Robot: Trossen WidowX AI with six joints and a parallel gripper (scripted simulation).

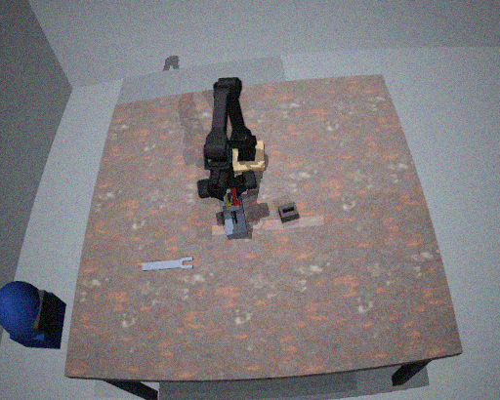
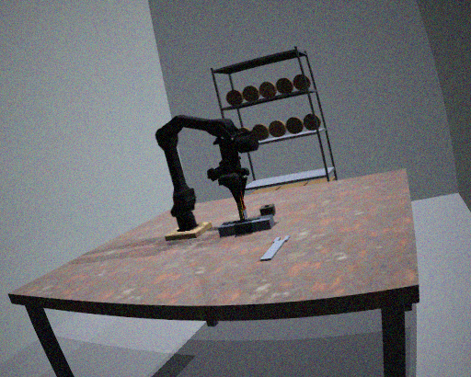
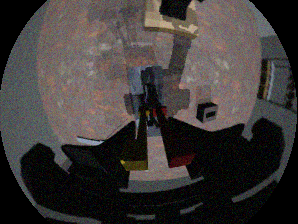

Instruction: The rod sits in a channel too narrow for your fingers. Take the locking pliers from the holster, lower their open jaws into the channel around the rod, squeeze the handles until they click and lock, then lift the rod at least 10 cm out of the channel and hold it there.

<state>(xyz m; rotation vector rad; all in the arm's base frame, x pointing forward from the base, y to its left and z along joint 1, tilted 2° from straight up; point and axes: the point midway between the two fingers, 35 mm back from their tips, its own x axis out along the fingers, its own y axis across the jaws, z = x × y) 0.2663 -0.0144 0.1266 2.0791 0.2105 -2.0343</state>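
Top: gripper (image 1: pixel 231 195) (image 2: pixel 240 216) (image 3: pixel 152 121) at the grey channel block (image 1: pixel 238 229) (image 2: pixel 256 224) (image 3: pixel 154 131) on the worktop (image 1: pixel 296 302) (image 2: pixel 242 280) (image 3: pixel 90 75); holster (image 1: pixel 288 212) (image 2: pixel 268 210) (image 3: pixel 207 112) beside it.

Exterior: fingers point down, low over the block. Rod not distinguishable; presumably in the channel.

Wrist: gripper clamped on the pliers, red and yellow handles (image 3: pixel 160 111) between fingers. Judged step: squeezing. Next: press until locked, then lift straight.

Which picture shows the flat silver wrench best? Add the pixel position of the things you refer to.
The top view. There the whole wrench (image 1: pixel 166 264) (image 2: pixel 274 249) (image 3: pixel 90 141) lies in plain sight, with its forked end easy to see. The exterior view shows all of it too, but slanted. The wrist view shows only a pale sliver, partly behind the claw (image 1: pixel 232 197) (image 2: pixel 242 218) (image 3: pixel 151 117).
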